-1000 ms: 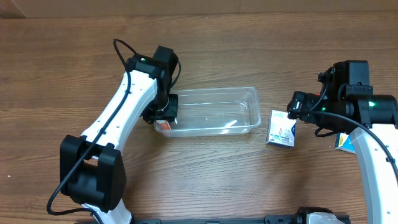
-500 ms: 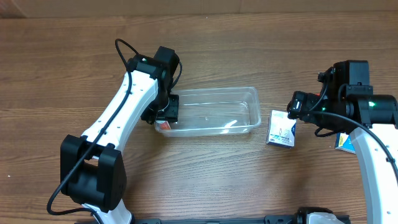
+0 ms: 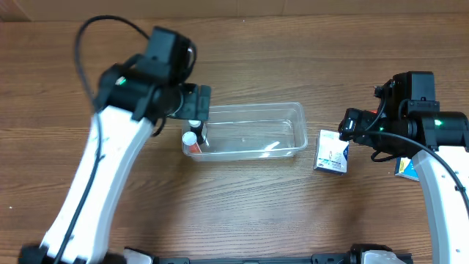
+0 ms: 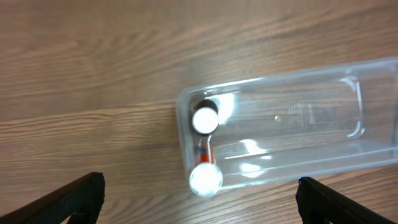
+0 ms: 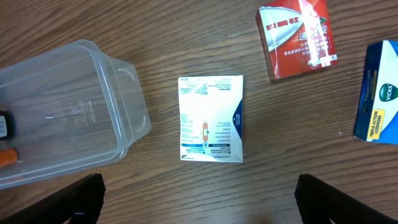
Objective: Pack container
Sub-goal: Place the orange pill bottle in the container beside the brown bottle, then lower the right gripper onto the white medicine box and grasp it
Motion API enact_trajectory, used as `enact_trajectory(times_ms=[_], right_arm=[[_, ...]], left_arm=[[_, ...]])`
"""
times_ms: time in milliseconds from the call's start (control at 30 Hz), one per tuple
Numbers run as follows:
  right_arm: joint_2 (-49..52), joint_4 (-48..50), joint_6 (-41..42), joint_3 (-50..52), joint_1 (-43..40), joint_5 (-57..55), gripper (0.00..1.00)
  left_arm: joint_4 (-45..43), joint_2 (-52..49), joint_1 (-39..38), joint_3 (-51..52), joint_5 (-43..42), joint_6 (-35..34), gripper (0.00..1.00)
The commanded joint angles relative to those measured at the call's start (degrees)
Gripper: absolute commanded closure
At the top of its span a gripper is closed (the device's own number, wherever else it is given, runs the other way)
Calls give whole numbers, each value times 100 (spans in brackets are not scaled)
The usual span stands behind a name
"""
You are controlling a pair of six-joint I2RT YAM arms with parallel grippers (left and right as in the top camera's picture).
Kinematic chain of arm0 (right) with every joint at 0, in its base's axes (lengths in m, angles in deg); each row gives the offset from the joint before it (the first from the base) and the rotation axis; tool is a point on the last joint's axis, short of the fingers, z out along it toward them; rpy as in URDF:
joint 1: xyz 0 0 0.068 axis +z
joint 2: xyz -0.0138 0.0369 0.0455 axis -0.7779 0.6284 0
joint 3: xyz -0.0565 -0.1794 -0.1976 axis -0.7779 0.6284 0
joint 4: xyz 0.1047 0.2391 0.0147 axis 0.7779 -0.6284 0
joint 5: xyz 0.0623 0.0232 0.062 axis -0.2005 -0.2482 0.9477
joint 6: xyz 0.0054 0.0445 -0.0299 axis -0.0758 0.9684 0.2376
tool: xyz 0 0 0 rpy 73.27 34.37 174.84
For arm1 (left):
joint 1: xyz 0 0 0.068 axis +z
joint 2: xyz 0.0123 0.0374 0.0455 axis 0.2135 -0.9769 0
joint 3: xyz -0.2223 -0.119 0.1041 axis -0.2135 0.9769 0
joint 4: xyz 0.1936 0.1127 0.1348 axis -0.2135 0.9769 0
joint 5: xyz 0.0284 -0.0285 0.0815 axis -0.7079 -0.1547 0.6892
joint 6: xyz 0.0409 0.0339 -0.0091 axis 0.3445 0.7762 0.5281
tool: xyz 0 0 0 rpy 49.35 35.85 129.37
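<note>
The clear container lies mid-table. At its left end stands a small bottle with a white cap and an orange label; a second white round cap shows just behind it. My left gripper hangs open above that end, holding nothing and clear of the bottle. My right gripper is open and empty over bare wood, just short of a white box that lies to the right of the container.
A red box and a blue box lie on the wood to the right of the white box. The table is brown wood grain.
My left gripper has opened, let go of the small bottle in the container's left end, and lifted away. The right arm has not moved.
</note>
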Motion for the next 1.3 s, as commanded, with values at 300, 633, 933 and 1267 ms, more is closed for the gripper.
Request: enact_trajectory(times_ms=[300,633,933,1267], right_arm=[[1193,138,181,-472,-26,-278,0],[2813,256,199,-407,389,-280,0],[3082,470,199,-201,479,-282,0],[3082,1204,328,656,479,-280,0]], left_arm=[[522,1174,2555,68,-1021,164,0],[90,1169,2566,1110,-1023,203,0],[-31,1165,2566,1316,-1016,291,0],[-28,1165,2566,1316,-1019,289,0]])
